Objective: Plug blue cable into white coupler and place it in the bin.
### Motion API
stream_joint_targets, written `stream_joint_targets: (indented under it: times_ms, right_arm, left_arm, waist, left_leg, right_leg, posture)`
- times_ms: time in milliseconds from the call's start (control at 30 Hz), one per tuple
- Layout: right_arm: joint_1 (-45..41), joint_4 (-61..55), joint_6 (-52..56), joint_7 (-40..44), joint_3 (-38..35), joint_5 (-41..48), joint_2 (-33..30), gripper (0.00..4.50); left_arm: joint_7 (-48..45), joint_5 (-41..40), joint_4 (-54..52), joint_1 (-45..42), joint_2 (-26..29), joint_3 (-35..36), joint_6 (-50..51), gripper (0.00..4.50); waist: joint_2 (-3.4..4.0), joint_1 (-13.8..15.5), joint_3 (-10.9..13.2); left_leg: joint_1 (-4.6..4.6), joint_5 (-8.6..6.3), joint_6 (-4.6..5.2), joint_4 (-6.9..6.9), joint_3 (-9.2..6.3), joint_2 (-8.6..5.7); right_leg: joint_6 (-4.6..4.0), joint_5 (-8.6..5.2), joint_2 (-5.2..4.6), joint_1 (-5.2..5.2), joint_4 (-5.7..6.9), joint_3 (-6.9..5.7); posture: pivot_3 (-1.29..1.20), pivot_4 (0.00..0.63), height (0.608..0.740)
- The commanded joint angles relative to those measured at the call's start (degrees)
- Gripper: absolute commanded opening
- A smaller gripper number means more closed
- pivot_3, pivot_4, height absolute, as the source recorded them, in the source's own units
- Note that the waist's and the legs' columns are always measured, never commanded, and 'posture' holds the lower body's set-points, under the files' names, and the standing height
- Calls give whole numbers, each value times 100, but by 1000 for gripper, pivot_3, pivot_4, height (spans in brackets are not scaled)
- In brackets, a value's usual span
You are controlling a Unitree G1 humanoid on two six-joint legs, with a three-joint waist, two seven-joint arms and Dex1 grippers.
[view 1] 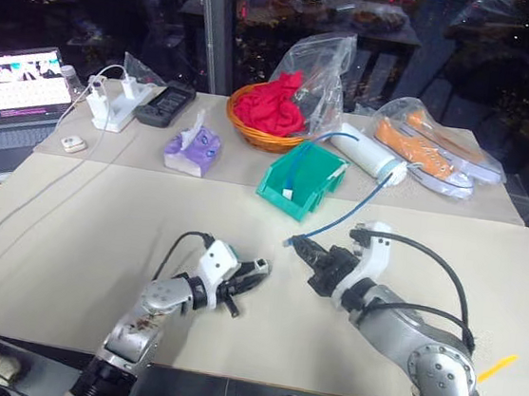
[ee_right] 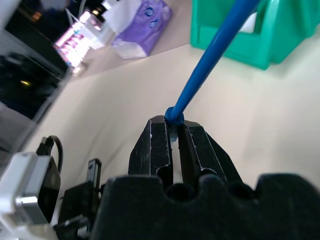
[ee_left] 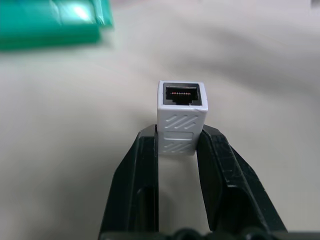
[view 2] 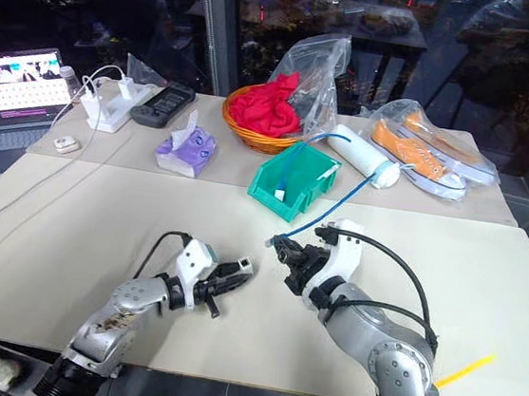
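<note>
The left gripper (ee_left: 177, 150) has its jaws clamped on the white coupler (ee_left: 181, 116), socket facing outward, above the surface (view 1: 101, 208). The right gripper (ee_right: 173, 131) pinches the blue cable (ee_right: 210, 65) near its plug, the cable trailing back over the green bin (view 1: 300, 178).

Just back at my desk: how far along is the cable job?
Both parts are picked up: the left hand clamps the white coupler, socket facing out, and the right hand is shut on the blue cable at its plug end. They are still apart, so plugging in and dropping it in the bin remain.
</note>
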Motion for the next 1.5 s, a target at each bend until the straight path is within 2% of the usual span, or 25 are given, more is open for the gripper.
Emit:
stream_joint_targets:
  times_ms: [33,200,633,1267,1500]
  right_arm:
    - [168,-655,128,268,346,-662,-274,0]
    - [286,-752,297,512,611,-1096,-359,0]
    - [442,-846,457,540,304,-1386,66,0]
    - [195,-889,1770,551,213,-1660,-97,0]
    - [-143,-906,2592,655,603,-1812,-234,0]
  left_arm:
    - [-134,141,185,-222,-125,-206,-376,613]
    - [-273,150,603,-392,-392,-312,-607,613]
    - [-571,248,867,-515,-498,-457,-783,613]
    - [-401,352,690,-350,-574,-454,-754,613]
    - [-356,388,679,-326,-607,-454,-766,613]
  waist:
    - [0,12,0]
    - [-1,-21,0]
    - [-1,30,-1]
    - [1,72,-5]
    - [4,89,-14]
  left_leg:
    - [0,0,0,0,0,0]
    - [3,0,1,0,0,0]
    - [6,0,1,1,0,-3]
    - [9,-1,1,1,0,-3]
    - [10,-1,2,1,0,-3]
  right_leg:
    - [0,0,1,0,-1,0]
    - [0,0,1,3,3,1]
    - [0,0,-1,8,1,1]
    - [0,0,-1,12,-1,1]
    - [0,0,-1,14,-3,1]
  posture:
    - [0,150,723]
    - [0,150,723]
    - [0,150,723]
    - [0,150,723]
    - [0,150,723]
